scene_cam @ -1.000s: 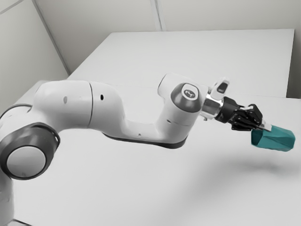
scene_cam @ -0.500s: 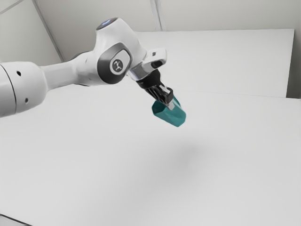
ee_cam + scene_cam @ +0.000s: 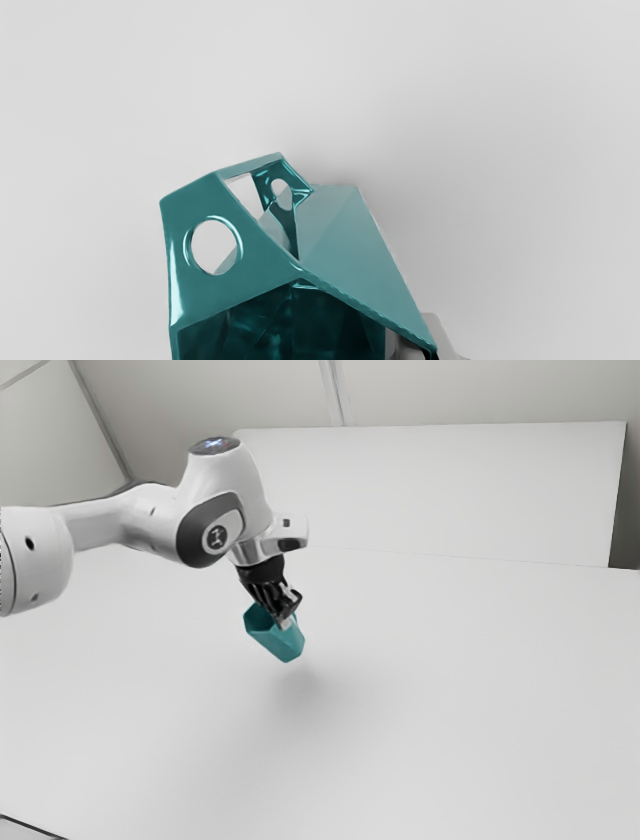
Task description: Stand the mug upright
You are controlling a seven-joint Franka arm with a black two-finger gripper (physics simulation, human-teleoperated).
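Grey wall (image 3: 450,390) rose behind pale desk (image 3: 460,690) in exterior view. Teal mug (image 3: 277,641) tilted left of frame centre, mouth toward upper left; shadow below suggested it hung clear. Tool (image 3: 286,622) pinched its wall. Letting go before base sat flat could have toppled it.

Wrist view: rim (image 3: 235,303) low in frame, fingertip (image 3: 433,325) outside wall at lower right. Off-centre grip risked pivoting if base edge struck desk.

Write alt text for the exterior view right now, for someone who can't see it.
A black two-finger gripper on a white robot arm holds a faceted teal mug tilted above a white table, the mug's mouth facing up and toward the exterior view's left.
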